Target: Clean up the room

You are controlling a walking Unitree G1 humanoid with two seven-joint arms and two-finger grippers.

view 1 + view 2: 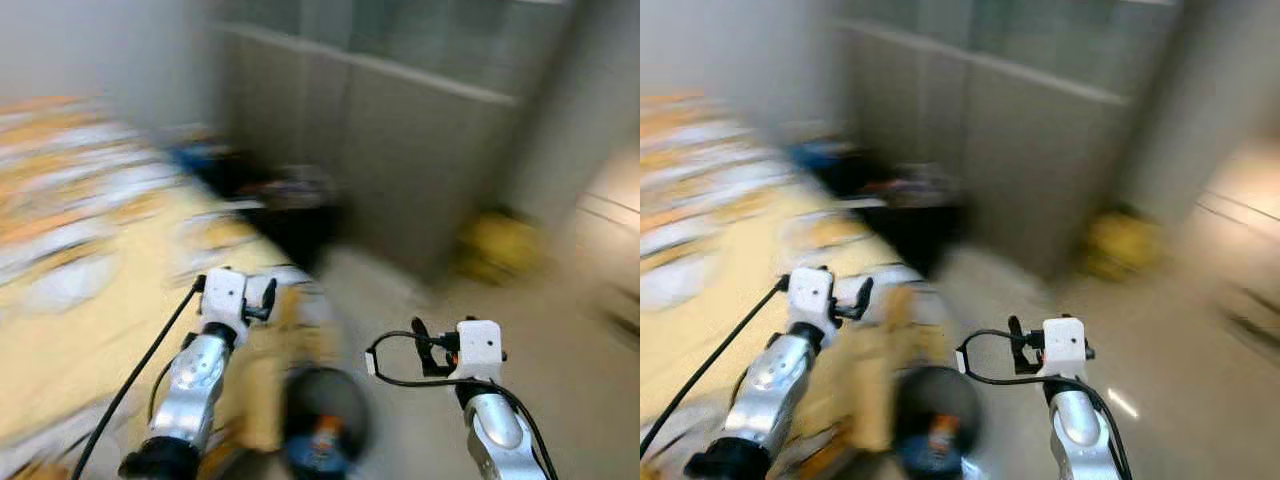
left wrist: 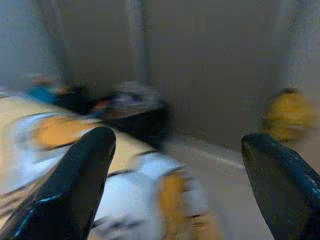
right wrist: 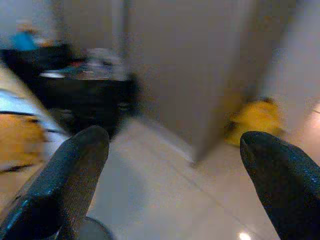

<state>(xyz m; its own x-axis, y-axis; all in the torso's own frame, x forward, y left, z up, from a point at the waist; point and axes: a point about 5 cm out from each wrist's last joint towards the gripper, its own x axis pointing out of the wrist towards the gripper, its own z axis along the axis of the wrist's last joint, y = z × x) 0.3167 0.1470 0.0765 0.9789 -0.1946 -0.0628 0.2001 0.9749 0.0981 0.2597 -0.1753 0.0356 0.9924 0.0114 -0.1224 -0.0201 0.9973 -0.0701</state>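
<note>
Blurred throughout, as from a moving camera; far left, a bed (image 1: 70, 260) with a yellow, orange and white patterned cover, reaching from the left edge toward the middle; above its near corner, the left gripper (image 1: 262, 298), raised on its silver arm, fingers (image 2: 75, 185) spread wide with nothing between them; beyond the bed's far end, a low dark unit (image 1: 285, 210) heaped with clutter, something blue (image 1: 195, 155) among it, too smeared to name; between the two arms, low on the floor (image 1: 570, 380), a round dark bin (image 1: 322, 420) with blue and orange inside, close under the bed's corner and just left of the right arm; behind, a grey panelled wall (image 1: 400, 150); right of the bin, the right gripper (image 1: 420, 350), held out over bare pale floor, fingers (image 3: 70, 180) likewise wide apart and holding nothing; further right, at the foot of the wall, a yellow lump (image 1: 500, 245) on the floor, well apart from both grippers and ahead of the right one; shape too blurred to tell what it is; no writing or labels readable anywhere.
</note>
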